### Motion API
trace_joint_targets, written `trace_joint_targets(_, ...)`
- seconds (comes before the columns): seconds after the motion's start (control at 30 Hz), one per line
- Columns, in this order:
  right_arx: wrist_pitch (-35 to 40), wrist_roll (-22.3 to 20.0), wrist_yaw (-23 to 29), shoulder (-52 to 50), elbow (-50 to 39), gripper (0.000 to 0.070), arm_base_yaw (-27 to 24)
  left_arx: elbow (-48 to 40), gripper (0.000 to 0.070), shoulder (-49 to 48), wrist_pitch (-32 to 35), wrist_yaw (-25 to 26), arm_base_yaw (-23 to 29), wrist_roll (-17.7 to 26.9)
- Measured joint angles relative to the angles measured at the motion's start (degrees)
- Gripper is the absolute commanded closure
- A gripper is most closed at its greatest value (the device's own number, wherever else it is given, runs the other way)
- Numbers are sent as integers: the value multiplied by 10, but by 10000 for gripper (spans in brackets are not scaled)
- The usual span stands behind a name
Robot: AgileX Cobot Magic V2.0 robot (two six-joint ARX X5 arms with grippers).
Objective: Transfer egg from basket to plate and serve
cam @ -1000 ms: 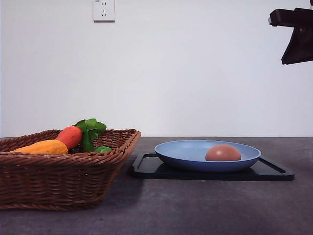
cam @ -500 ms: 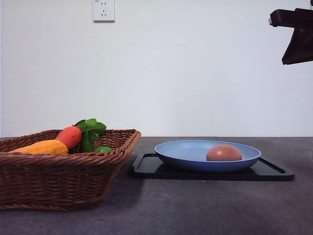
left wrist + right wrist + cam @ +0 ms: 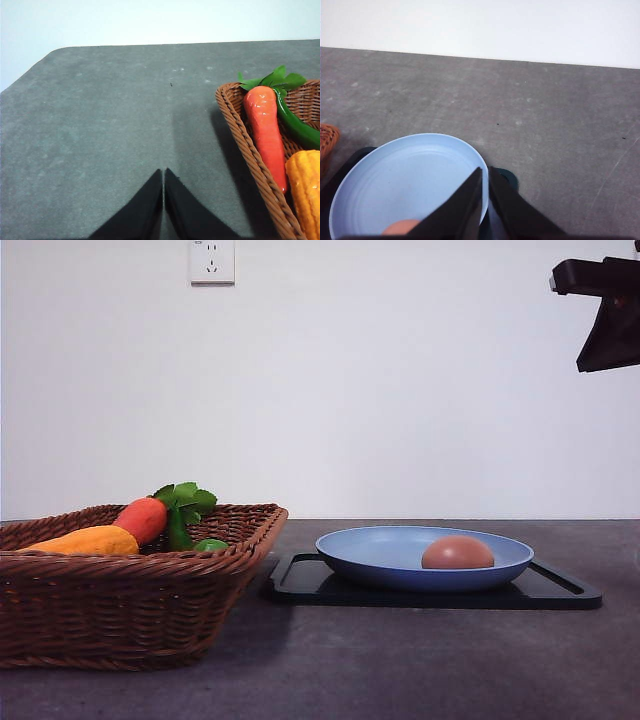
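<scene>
Here the egg point(image 3: 457, 553) lies in the plate point(image 3: 370, 550) on a black tray point(image 3: 300, 582).

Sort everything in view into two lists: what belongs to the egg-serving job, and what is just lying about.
Belongs to the job:
egg, lying in the plate
plate
basket

Just lying about:
black tray under the plate
carrot toy
yellow-orange vegetable
green vegetable
wall socket
</scene>
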Motion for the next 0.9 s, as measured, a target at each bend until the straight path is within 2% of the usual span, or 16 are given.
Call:
trace_joint_targets(0.43, -12, -2, 2, -7, 0, 700, 0, 0, 700, 0, 0, 0, 0, 0)
trace_joint_targets(0.6, -68, -47, 63, -118, 0, 700, -25, 0, 700, 0, 0, 0, 0, 0)
trace_joint_targets(0.77, -131, -61, 60, -243, -2, 700, -73, 0, 700, 0, 0, 0, 0, 0)
trace_joint_targets(0.9, -134, -65, 59, -329, -32, 700, -120, 0, 700, 0, 0, 0, 0, 0)
